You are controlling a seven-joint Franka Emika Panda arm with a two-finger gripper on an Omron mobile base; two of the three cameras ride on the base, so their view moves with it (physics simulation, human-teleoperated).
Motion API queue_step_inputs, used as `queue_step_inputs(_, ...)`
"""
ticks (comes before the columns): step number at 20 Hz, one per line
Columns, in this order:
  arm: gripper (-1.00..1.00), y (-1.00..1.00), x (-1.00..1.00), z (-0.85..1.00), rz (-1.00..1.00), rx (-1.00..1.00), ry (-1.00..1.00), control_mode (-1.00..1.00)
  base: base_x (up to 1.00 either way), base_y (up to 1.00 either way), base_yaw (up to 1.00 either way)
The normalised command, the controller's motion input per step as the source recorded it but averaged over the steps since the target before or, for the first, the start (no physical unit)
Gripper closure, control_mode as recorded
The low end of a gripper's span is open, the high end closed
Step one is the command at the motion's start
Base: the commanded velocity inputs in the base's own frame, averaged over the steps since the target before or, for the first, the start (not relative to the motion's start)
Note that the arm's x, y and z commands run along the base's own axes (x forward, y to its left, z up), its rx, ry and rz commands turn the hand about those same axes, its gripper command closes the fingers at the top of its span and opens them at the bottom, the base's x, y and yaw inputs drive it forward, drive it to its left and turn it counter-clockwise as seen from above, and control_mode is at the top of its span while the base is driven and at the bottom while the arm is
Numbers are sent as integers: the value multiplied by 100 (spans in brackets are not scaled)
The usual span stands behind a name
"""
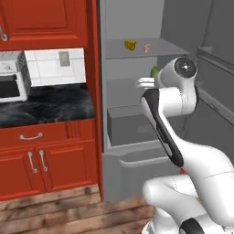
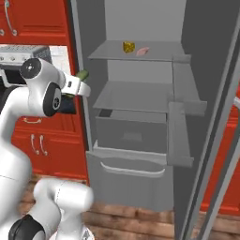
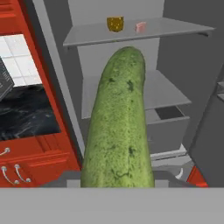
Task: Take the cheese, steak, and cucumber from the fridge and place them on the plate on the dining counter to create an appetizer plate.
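- I've got the cucumber (image 3: 117, 127) in the hand (image 2: 80, 83), held lengthwise; in the hand view it runs straight out from the bottom edge. Fingers themselves show on either side of it.
- In the right base view the green tip pokes out just past the white wrist, in front of the fridge (image 2: 140, 117), outside the shelves.
- Step in hand, as I judge it: carry the cucumber out and over to the plate. Neither plate nor dining desk is in view, so the base will likely have to drive.
- To do it well: pull back clear of the red cabinet edge (image 1: 93, 91) and the open door (image 2: 215, 140) before swinging. Long item, so keep the wrist level and avoid fast turns; it could pivot in the grip.
- Fridge contents: top shelf (image 2: 140, 55) holds the cheese (image 2: 128, 47) and, just beside it, apart, the steak (image 2: 142, 51).
- Middle shelf looks bare. Drawer (image 2: 131, 131) below is open; contents can't tell.
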Motion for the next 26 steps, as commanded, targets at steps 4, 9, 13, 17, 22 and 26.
queue_step_inputs(4,100,0,0,0,0,0,0,100,-100,34,-23)
queue_step_inputs(9,100,0,0,0,0,0,0,100,-71,36,-63)
queue_step_inputs(13,100,0,0,0,0,0,0,100,-30,1,-94)
queue_step_inputs(17,100,0,0,0,0,0,0,100,-41,10,-89)
queue_step_inputs(22,100,0,0,0,0,0,0,100,-72,15,-85)
queue_step_inputs(26,100,0,0,0,0,0,0,100,-85,14,-82)
